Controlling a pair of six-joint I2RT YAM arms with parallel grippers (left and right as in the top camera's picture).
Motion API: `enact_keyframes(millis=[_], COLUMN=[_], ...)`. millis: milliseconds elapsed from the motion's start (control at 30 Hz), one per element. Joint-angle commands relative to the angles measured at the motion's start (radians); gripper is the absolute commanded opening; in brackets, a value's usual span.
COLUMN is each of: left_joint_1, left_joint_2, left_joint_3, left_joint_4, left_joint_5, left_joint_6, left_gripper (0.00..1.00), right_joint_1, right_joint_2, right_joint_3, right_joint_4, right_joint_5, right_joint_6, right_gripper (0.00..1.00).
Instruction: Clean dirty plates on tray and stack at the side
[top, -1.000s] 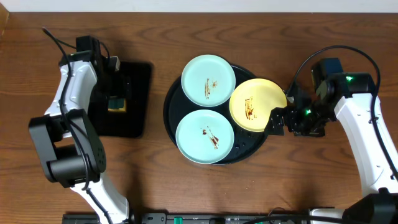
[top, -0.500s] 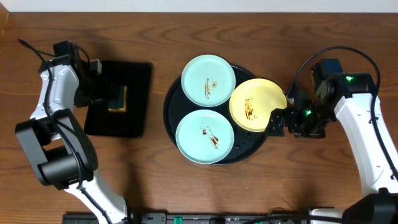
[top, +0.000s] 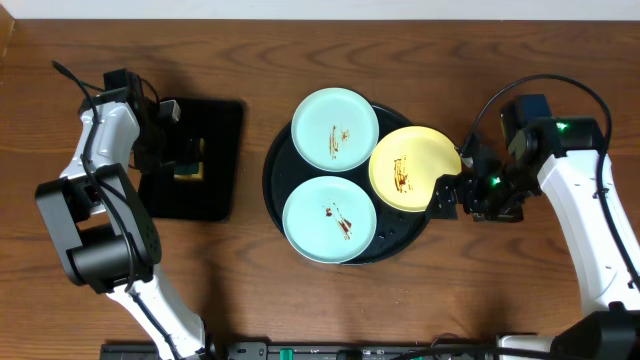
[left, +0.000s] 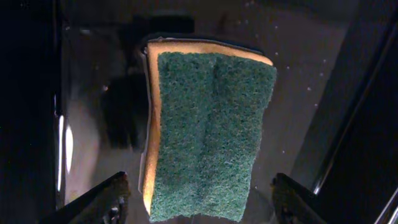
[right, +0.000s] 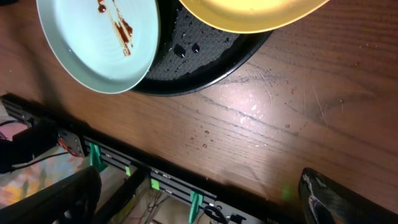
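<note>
Above the sponge (left: 208, 134), left hand (left: 199, 204) spread; right hand (right: 202, 196) spread beside yellow plate (top: 415, 168).

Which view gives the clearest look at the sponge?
The left wrist view: the sponge fills the frame, green scouring side up, yellow layer along its edge. Overhead the sponge is only a small patch on the rectangular tray. The right wrist view misses it.
</note>
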Motion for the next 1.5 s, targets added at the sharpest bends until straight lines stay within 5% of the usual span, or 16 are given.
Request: enact_keyframes(millis=[0, 533, 833, 1133, 1200, 1233, 1267, 1467], left_joint_1=[0.002, 0.002, 0.001, -0.04, -0.054, -0.061, -0.069, -0.082], left_joint_2=[0.019, 0.095, 0.095, 0.095, 0.095, 0.095, 0.095, 0.094], left_joint_3=[-0.017, -0.017, -0.017, -0.016, -0.016, -0.016, -0.016, -0.016], left_joint_4=[-0.003, 0.043, 0.047, 0.062, 0.068, 0.069, 0.069, 0.057], left_joint_5=[0.013, 0.013, 0.013, 0.012, 0.012, 0.012, 0.012, 0.01], left_joint_6=[0.029, 0.033, 0.036, 0.063, 0.066, 0.066, 0.066, 0.061], left_gripper=[0.68, 0.8, 0.55, 0.6, 0.43, 0.19, 0.08, 0.07], right_joint_1=[0.003, 0.003, 0.003, 0.003, 0.003, 0.003, 0.003, 0.003], right_joint_2=[-0.014, -0.014, -0.014, -0.014, -0.014, -0.014, -0.014, -0.014], right_joint_3=[0.019, 0.019, 0.019, 0.019, 0.019, 0.019, 0.019, 0.019], right_joint_4=[-0.004, -0.018, -0.013, -0.011, -0.01, -0.01, -0.01, 0.003], right_joint_5=[-0.015, -0.015, -0.015, -0.015, -0.015, -0.015, -0.015, -0.005], right_joint_6=[-0.008, -0.008, -0.008, -0.008, -0.008, -0.008, -0.008, -0.007], right_gripper=[0.99, 0.99, 0.99, 0.99, 0.99, 0.99, 0.99, 0.99])
